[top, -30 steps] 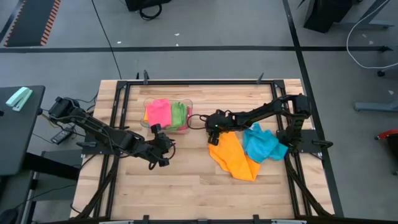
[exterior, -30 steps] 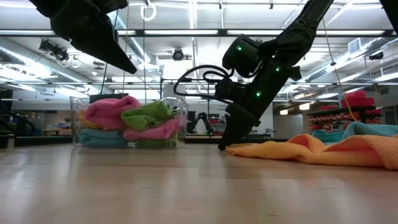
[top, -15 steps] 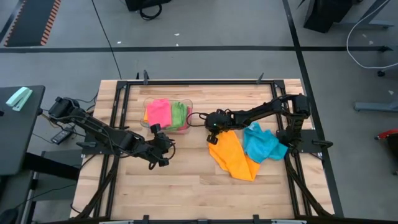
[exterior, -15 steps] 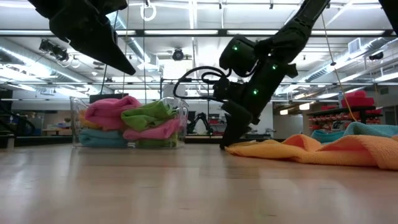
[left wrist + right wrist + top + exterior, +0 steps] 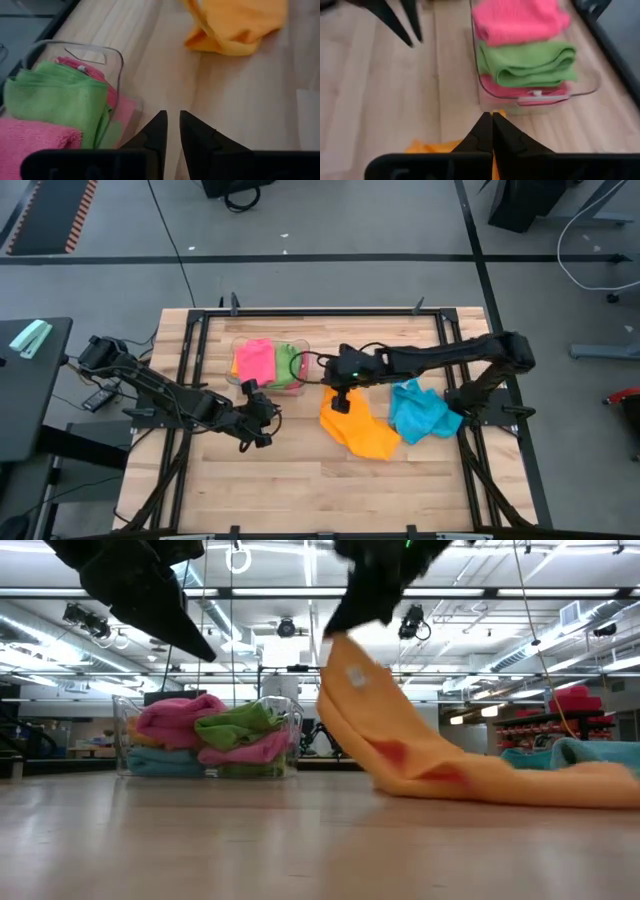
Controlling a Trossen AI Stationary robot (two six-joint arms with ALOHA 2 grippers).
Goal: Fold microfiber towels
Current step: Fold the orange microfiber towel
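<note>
An orange towel (image 5: 362, 432) lies mid-table, and its left end is raised under my right gripper (image 5: 339, 404), which is shut on it. In the low view that gripper (image 5: 347, 620) is near the top of the picture, with the orange towel (image 5: 400, 745) sloping down from it to the wood. A blue towel (image 5: 420, 412) lies crumpled on the table to the right of the orange one. My left gripper (image 5: 170, 125) hovers left of centre, near the bin. It is slightly open with nothing between its fingers. My right gripper pinches the orange towel's left end (image 5: 345, 652) between its two shut fingers; an edge or a fold, I cannot tell. The fingers slant down from the table's right side. That end is lifted clear, and the rest trails down slack onto the table (image 5: 520, 785).
A clear plastic bin (image 5: 305, 370) at the far centre holds folded pink towels (image 5: 517, 20) and a green towel (image 5: 530, 62). Bare wood lies in front of the bin and along the near edge. A black frame (image 5: 300, 311) borders the table.
My right gripper has taken hold of the orange towel's left end and risen sharply, shifting a little toward the table's left. That end has lifted clear and the towel has slid left, its right part staying on the wood beside the blue towel.
</note>
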